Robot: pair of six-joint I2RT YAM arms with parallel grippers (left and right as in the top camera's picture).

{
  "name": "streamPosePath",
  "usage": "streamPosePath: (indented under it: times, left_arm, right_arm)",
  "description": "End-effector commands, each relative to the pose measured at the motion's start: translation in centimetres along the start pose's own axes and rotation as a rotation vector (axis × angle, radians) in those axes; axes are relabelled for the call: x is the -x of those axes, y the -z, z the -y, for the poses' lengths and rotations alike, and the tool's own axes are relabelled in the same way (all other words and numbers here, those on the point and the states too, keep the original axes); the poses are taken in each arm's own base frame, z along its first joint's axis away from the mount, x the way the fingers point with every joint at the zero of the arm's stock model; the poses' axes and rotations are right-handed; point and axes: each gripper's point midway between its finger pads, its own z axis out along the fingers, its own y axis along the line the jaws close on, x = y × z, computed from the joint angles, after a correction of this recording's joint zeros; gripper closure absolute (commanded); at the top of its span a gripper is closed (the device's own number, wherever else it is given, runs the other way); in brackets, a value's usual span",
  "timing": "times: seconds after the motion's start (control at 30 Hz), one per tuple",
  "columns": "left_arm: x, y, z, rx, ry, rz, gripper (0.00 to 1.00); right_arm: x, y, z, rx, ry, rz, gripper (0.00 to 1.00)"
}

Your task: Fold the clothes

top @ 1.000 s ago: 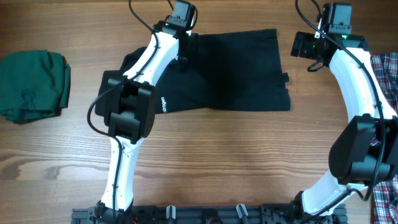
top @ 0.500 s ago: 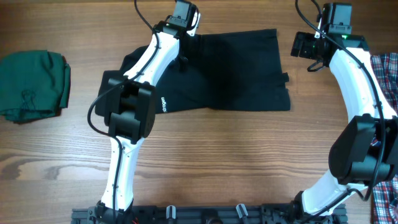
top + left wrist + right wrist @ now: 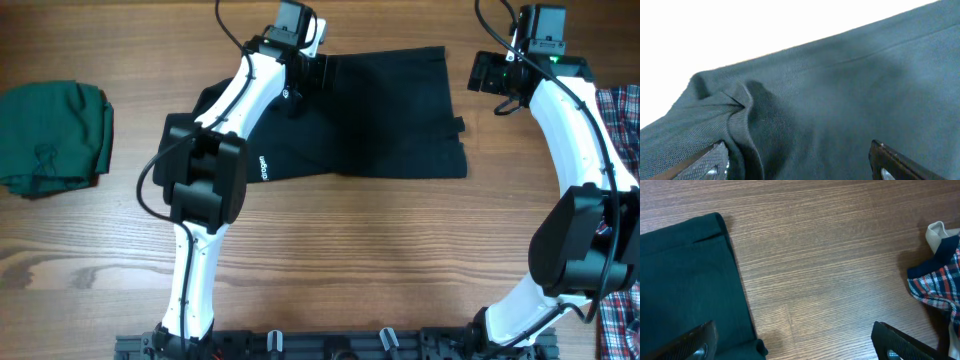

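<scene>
Overhead – black shirt: the black shirt lies spread flat on the table, reaching from under the left gripper to just short of the right gripper.
Overhead – left jaws: low over the shirt's far edge; dark fingers on dark cloth, so their stance is hard to read here.
Overhead – right jaws: over bare wood, just off the shirt's far corner, with nothing in them.
Overhead – others: a green garment lies well apart beyond the left arm, and a plaid shirt is outside the right arm.

Left wrist – jaws: spread wide and released; cloth lies between and below them, gripped by neither finger.
Left wrist – cloth: a small puckered ridge stands just ahead of the left-hand fingertip, with smooth fabric ahead of the other one.

Right wrist – jaws: spread wide and empty, with wood between them.
Right wrist – cloth: the shirt's edge runs ahead of the left-hand finger and its corner is well ahead of that tip; the plaid shirt is beyond the other finger.

Handling: probably light, soft and limp, so it will drape and drag rather than hold a shape, and it should not slip from a pinch.
Where to hold: likely a hem or corner, pinched through every layer; the corner by the right jaws looks the readiest.
</scene>
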Motion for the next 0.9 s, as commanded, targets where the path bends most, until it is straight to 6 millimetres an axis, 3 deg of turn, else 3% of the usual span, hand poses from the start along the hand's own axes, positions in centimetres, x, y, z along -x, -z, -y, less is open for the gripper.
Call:
streamPosePath:
  times: [0.0, 0.23, 0.5, 0.67, 0.73, 0.8, 0.83, 0.87]
  left_arm:
    - [1.7, 3.2, 0.9, -0.025, -0.002, 0.044, 0.09]
    - [0.7, 2.9, 0.8, -0.022, 0.005, 0.008, 0.1]
    - [-2.9, -1.0, 0.5, -0.048, 0.074, -0.103, 0.15]
    - [-3.8, -1.2, 0.7, -0.054, 0.078, -0.136, 0.18]
    - [-2.9, -0.8, 0.9, -0.066, 0.081, -0.106, 0.19]
    - [0.2, 1.6, 0.7, -0.072, 0.087, -0.018, 0.18]
    - [2.8, 4.1, 0.4, -0.077, 0.138, 0.06, 0.17]
    - [4.2, 5.6, 0.2, -0.079, 0.17, 0.102, 0.16]
  right_arm:
    - [0.5, 0.5, -0.2, 0.012, -0.003, 0.016, 0.0]
    - [0.5, 0.5, -0.2, 0.012, -0.003, 0.016, 0.0]
    - [0.5, 0.5, -0.2, 0.012, -0.003, 0.016, 0.0]
    - [0.5, 0.5, -0.2, 0.012, -0.003, 0.016, 0.0]
    - [0.5, 0.5, -0.2, 0.012, -0.003, 0.016, 0.0]
    - [0.5, 0.5, -0.2, 0.012, -0.003, 0.016, 0.0]
    - [0.5, 0.5, -0.2, 0.012, -0.003, 0.016, 0.0]
    - [0.5, 0.5, -0.2, 0.012, -0.003, 0.016, 0.0]
